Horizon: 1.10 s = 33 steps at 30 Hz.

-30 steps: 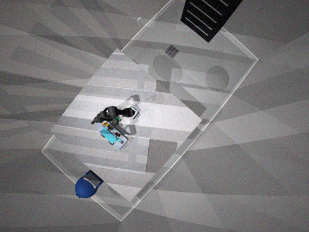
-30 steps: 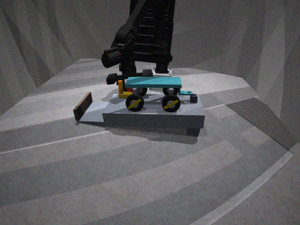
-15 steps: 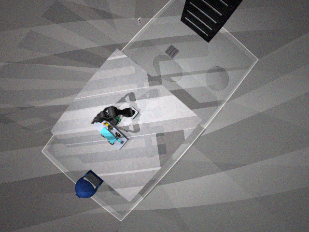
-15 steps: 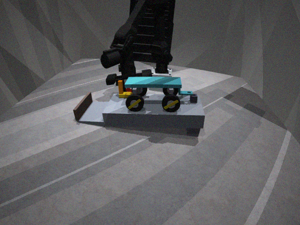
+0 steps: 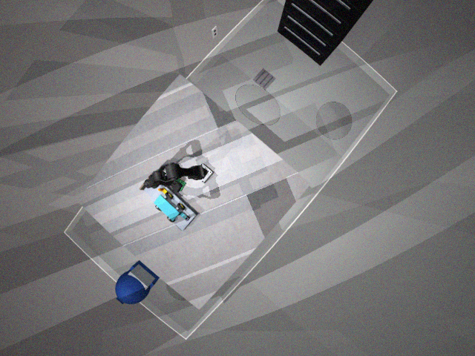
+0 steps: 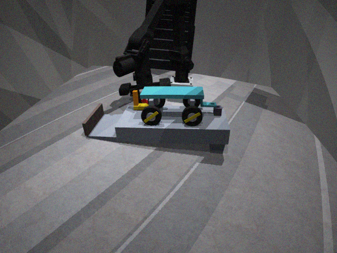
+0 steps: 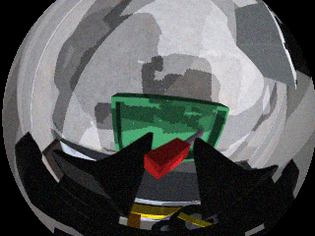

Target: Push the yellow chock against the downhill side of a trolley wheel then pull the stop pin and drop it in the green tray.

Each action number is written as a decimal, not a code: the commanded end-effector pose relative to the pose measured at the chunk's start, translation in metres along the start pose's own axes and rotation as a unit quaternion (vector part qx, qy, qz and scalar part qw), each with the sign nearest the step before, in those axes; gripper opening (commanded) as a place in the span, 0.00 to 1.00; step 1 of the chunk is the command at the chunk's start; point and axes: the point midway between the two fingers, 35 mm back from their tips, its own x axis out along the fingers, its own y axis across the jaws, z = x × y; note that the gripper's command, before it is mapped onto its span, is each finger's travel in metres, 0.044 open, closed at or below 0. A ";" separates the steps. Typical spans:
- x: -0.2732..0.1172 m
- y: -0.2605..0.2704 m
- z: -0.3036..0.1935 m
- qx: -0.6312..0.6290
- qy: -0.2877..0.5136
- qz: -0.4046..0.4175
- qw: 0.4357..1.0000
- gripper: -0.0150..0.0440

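My gripper [image 7: 173,140] is shut on the red-headed stop pin [image 7: 164,158] [image 6: 145,101], whose grey shaft points away at a tilt. In the wrist view the pin is over the near side of the green tray [image 7: 162,123] [image 5: 182,185]. The turquoise trolley [image 6: 171,92] [image 5: 166,207] stands on the grey ramp [image 6: 174,136] [image 5: 184,225], and its tow bar reaches the dark block at the uphill end. The yellow chock [image 6: 140,106] [image 7: 154,211], with its orange handle, sits at the downhill side of the far downhill wheel. Their exact contact is hard to see. My fingertips are hidden in the exterior view.
A brown end board [image 6: 92,119] [image 7: 51,156] stands at the foot of the ramp. The arm's white base plate [image 5: 207,174] is beyond the tray. A blue chair [image 5: 130,289] and a black slatted panel [image 5: 320,32] are farther off.
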 end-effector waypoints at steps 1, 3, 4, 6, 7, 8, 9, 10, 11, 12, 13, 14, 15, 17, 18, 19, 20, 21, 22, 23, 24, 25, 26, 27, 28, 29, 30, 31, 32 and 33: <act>0.000 0.003 -0.001 -0.001 0.002 0.006 1.000 0.58; 0.000 0.003 -0.001 -0.001 0.002 0.006 1.000 0.58; 0.000 0.003 -0.001 -0.001 0.002 0.006 1.000 0.58; 0.000 0.003 -0.001 -0.001 0.002 0.006 1.000 0.58; 0.000 0.003 -0.001 -0.001 0.002 0.006 1.000 0.58; 0.000 0.003 -0.001 -0.001 0.002 0.006 1.000 0.58; 0.000 0.003 -0.001 -0.001 0.002 0.006 1.000 0.58; 0.000 0.003 -0.001 -0.001 0.002 0.006 1.000 0.58; 0.000 0.003 -0.001 -0.001 0.002 0.006 1.000 0.58; 0.000 0.003 -0.001 -0.001 0.002 0.006 1.000 0.58; 0.000 0.003 -0.001 -0.001 0.002 0.006 1.000 0.58; 0.000 0.003 -0.001 -0.001 0.002 0.006 1.000 0.58; 0.000 0.003 -0.001 -0.001 0.002 0.006 1.000 0.58; 0.000 0.003 -0.001 -0.001 0.002 0.006 1.000 0.58; 0.000 0.003 -0.001 -0.001 0.002 0.006 1.000 0.58; 0.000 0.003 -0.001 -0.001 0.002 0.006 1.000 0.58; 0.000 0.003 -0.001 -0.001 0.002 0.006 1.000 0.58; 0.000 0.003 -0.001 -0.001 0.002 0.006 1.000 0.58; 0.000 0.003 -0.001 -0.001 0.002 0.006 1.000 0.58; 0.000 0.003 -0.001 -0.001 0.002 0.006 1.000 0.58; 0.000 0.003 -0.001 -0.001 0.002 0.006 1.000 0.58; 0.000 0.003 -0.001 -0.001 0.002 0.006 1.000 0.58; 0.000 0.003 -0.001 -0.001 0.002 0.006 1.000 0.58; 0.000 0.003 -0.001 -0.001 0.002 0.006 1.000 0.58; 0.000 0.003 -0.001 -0.001 0.002 0.006 1.000 0.58; 0.000 0.003 -0.001 -0.001 0.002 0.006 1.000 0.58; 0.000 0.003 -0.001 -0.001 0.002 0.006 1.000 0.58; 0.000 0.003 -0.001 -0.001 0.002 0.006 1.000 0.58; 0.000 0.003 -0.001 -0.001 0.002 0.006 1.000 0.58; 0.000 0.000 0.000 0.000 0.000 0.000 1.000 0.62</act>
